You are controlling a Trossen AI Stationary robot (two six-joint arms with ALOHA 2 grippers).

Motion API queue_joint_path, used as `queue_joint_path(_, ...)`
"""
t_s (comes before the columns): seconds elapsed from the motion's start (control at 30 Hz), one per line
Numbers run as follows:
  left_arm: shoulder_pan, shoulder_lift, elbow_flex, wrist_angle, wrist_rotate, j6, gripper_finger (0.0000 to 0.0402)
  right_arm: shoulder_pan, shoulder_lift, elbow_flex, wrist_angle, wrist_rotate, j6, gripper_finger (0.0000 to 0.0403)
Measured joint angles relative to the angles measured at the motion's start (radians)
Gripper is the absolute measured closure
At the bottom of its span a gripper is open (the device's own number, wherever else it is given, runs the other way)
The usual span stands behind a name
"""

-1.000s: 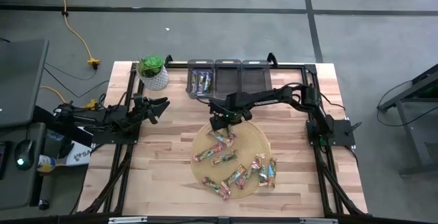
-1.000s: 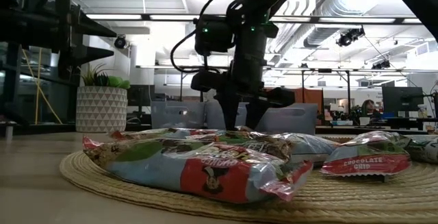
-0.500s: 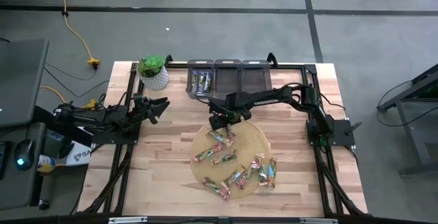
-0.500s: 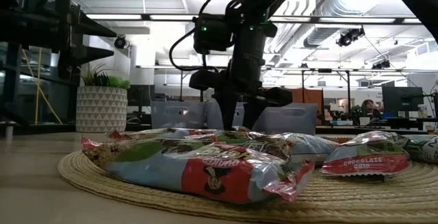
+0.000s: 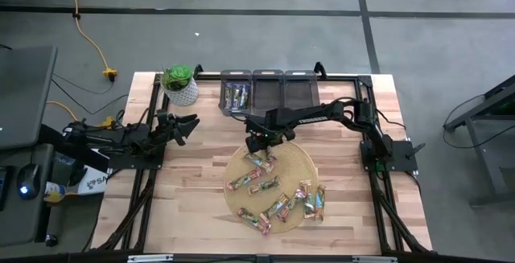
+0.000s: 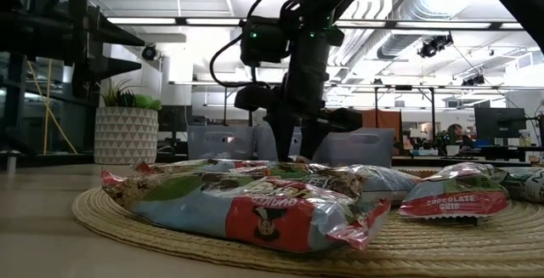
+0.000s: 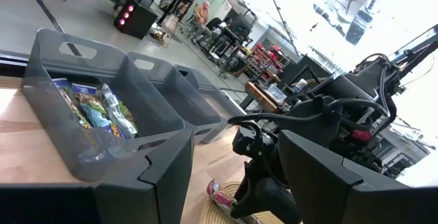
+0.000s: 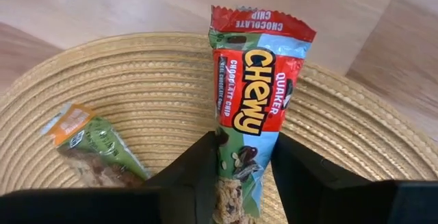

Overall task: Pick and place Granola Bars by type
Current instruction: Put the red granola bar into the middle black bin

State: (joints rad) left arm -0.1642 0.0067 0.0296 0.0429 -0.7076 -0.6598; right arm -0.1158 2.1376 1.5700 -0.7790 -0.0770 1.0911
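Note:
Several granola bars (image 5: 278,199) lie scattered on a round woven mat (image 5: 302,162). My right gripper (image 8: 244,142) points steeply down at the mat's far edge (image 5: 259,144), closed on a red, blue and green Chewy bar (image 8: 252,80). A green and orange bar (image 8: 92,145) lies on the mat beside it. My left gripper (image 5: 189,125) waits open at the table's left, touching nothing. My right gripper pinches the Chewy bar by its two long edges (image 8: 236,159), near its middle, with one finger on each side. The fingers come from above, pointing down, and lie across the bar. The bar lies flat on the mat.
Three grey bins (image 5: 269,92) stand in a row at the far edge; the left one (image 5: 236,96) holds a few bars. A potted plant (image 5: 179,84) stands at the far left. Bare wood (image 5: 193,182) lies left of the mat.

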Motion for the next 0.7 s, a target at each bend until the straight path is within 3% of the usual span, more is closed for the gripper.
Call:
queue_joint_path(0.27, 0.000, 0.000, 0.000, 0.000, 0.000, 0.000, 0.0190, 0.000, 0.000, 0.002, 0.071, -0.038, -0.026, 0.0310)
queue_joint_path(0.7, 0.000, 0.000, 0.000, 0.000, 0.000, 0.000, 0.0190, 0.001, -0.072, 0.002, 0.272, -0.032, -0.074, 0.0312)
